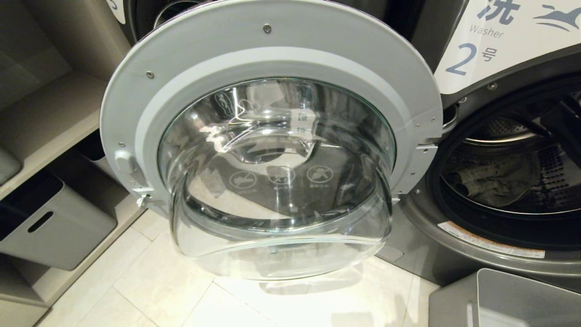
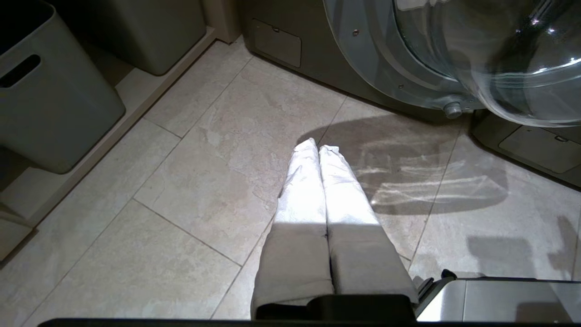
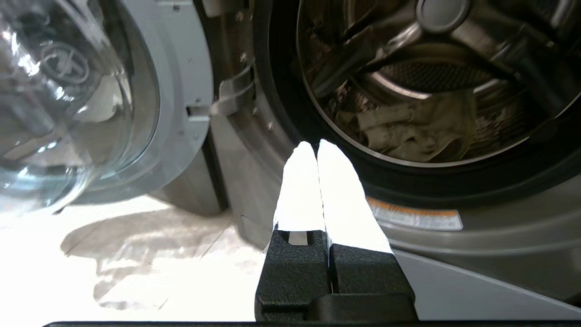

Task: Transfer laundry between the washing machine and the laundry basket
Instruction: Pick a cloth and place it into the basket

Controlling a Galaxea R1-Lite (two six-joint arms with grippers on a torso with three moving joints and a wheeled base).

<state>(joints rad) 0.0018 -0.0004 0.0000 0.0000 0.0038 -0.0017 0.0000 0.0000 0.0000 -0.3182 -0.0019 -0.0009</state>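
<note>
Washing machine (image 1: 458, 245) door (image 1: 272, 136) is swung fully open; one garment, the laundry (image 1: 492, 179), lies crumpled in the drum, nothing else in there. Laundry basket (image 1: 499, 297) sits on the floor just in front of the machine, only its corner shows, contents can't tell. Two more grey bins (image 2: 50, 104) on the low shelf, seen best from the left wrist. Left gripper (image 2: 317, 147) closed, empty, above floor tiles. Right gripper (image 3: 316, 147) closed, empty, pointing at the drum rim; that view and the head view show the hinge.
</note>
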